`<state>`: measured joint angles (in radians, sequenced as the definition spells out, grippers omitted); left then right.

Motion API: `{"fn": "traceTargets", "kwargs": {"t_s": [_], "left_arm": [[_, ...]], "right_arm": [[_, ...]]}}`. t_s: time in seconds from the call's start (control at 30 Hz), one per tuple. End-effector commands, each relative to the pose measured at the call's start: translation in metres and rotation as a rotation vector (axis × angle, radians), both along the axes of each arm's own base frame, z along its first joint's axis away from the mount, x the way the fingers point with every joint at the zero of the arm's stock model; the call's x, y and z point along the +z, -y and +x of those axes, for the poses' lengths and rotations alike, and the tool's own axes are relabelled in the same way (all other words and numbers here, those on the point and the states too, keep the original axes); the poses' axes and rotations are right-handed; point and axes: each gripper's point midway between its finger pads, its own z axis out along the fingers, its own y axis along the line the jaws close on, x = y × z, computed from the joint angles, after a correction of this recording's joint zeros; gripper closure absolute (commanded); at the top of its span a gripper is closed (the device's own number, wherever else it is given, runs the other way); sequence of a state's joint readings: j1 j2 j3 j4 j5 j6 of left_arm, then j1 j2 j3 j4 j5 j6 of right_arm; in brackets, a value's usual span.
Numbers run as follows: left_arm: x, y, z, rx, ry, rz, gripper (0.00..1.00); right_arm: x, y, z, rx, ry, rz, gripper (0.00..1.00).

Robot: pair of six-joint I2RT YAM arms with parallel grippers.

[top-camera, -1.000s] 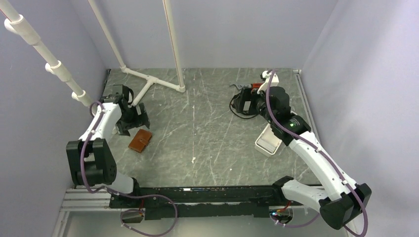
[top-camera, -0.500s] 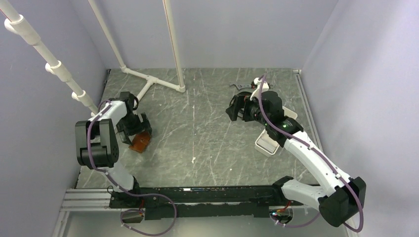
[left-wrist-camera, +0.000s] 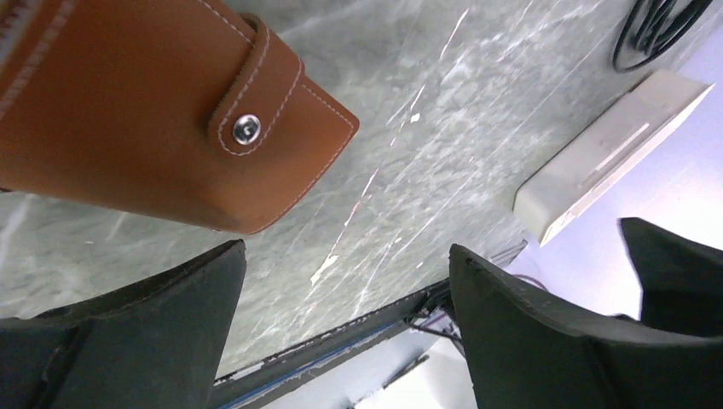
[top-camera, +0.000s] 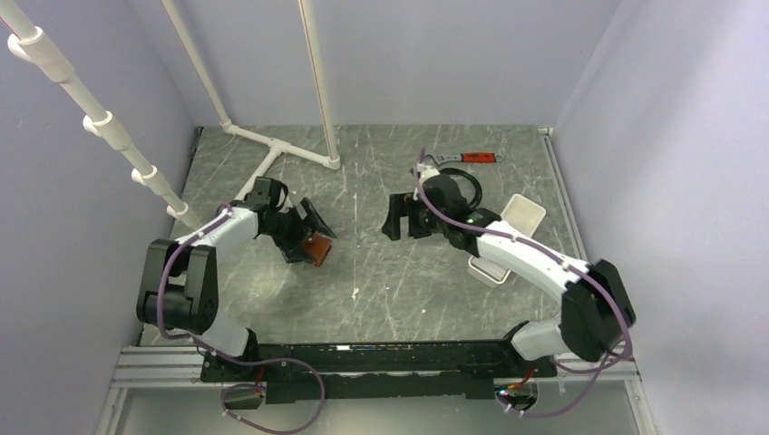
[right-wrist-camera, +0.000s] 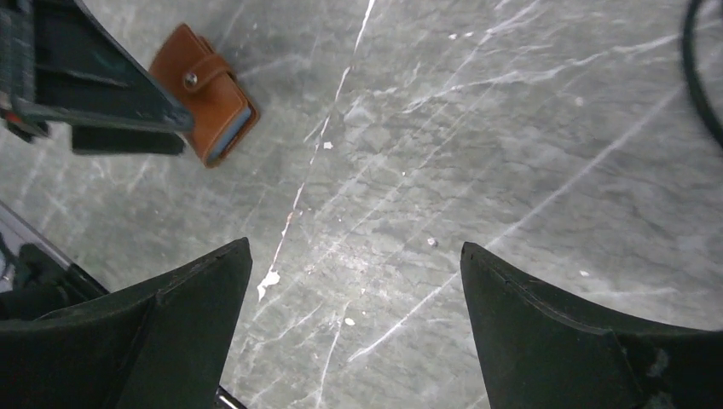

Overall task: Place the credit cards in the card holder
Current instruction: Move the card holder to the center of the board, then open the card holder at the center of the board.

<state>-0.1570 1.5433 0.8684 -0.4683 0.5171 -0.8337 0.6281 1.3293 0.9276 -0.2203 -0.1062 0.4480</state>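
Card holder (left-wrist-camera: 128, 111) seemingly beside left hand (left-wrist-camera: 345, 251)

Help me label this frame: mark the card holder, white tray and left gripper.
card holder (left-wrist-camera: 136, 111), left wrist view, front face
white tray (top-camera: 526, 214), top external view, far end
left gripper (left-wrist-camera: 345, 250), left wrist view, between fingertips

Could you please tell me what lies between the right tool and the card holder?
Only bare grey tabletop, scratched white; the right wrist view shows it between the open right tool and the card holder.
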Motion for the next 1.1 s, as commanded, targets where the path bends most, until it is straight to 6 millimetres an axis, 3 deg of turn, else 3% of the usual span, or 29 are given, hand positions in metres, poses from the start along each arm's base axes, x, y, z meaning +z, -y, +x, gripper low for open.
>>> {"fn": "traceTargets", "kwargs": {"t_s": [0.0, 0.07, 0.17, 0.3, 0.4, 0.47, 0.57, 0.7, 0.9, 0.97, 1.03, 1.07], "left_arm": [[0.029, -0.023, 0.017, 0.065, 0.091, 0.063, 0.06], [0.032, -0.038, 0.018, 0.095, 0.111, 0.055, 0.22], [0.027, -0.053, 0.018, 0.151, 0.128, 0.029, 0.44], [0.009, -0.056, 0.018, 0.160, 0.087, 0.010, 0.85], [-0.014, -0.065, 0.017, 0.165, 0.041, 0.067, 0.89], [-0.028, -0.067, 0.015, 0.162, -0.010, 0.067, 0.98], [-0.034, -0.069, 0.012, 0.174, -0.038, 0.069, 1.00], [-0.041, -0.078, 0.007, 0.188, -0.068, 0.124, 1.00], [-0.053, -0.083, -0.001, 0.189, -0.145, 0.152, 1.00], [-0.053, -0.084, -0.001, 0.189, -0.153, 0.160, 1.00], [-0.052, -0.088, -0.002, 0.189, -0.154, 0.179, 1.00], [-0.052, -0.090, -0.003, 0.191, -0.157, 0.196, 1.00]], "right_arm": [[0.010, -0.039, 0.019, 0.065, 0.073, -0.013, 0.10], [0.005, -0.061, 0.022, 0.124, 0.110, -0.026, 0.19], [0.002, -0.104, 0.021, 0.255, 0.215, -0.020, 0.22], [-0.014, -0.159, 0.025, 0.434, 0.312, -0.031, 0.30], [-0.020, -0.194, 0.031, 0.527, 0.389, 0.000, 0.33], [-0.033, -0.212, 0.028, 0.590, 0.430, -0.012, 0.36], [-0.049, -0.229, 0.026, 0.656, 0.529, -0.074, 0.38], [-0.068, -0.242, 0.024, 0.693, 0.624, -0.096, 0.42], [-0.089, -0.252, 0.038, 0.644, 0.681, -0.149, 0.46], [-0.102, -0.251, 0.043, 0.626, 0.663, -0.182, 0.56], [-0.111, -0.246, 0.049, 0.583, 0.658, -0.202, 0.82], [-0.113, -0.243, 0.051, 0.558, 0.657, -0.207, 0.90]]}}
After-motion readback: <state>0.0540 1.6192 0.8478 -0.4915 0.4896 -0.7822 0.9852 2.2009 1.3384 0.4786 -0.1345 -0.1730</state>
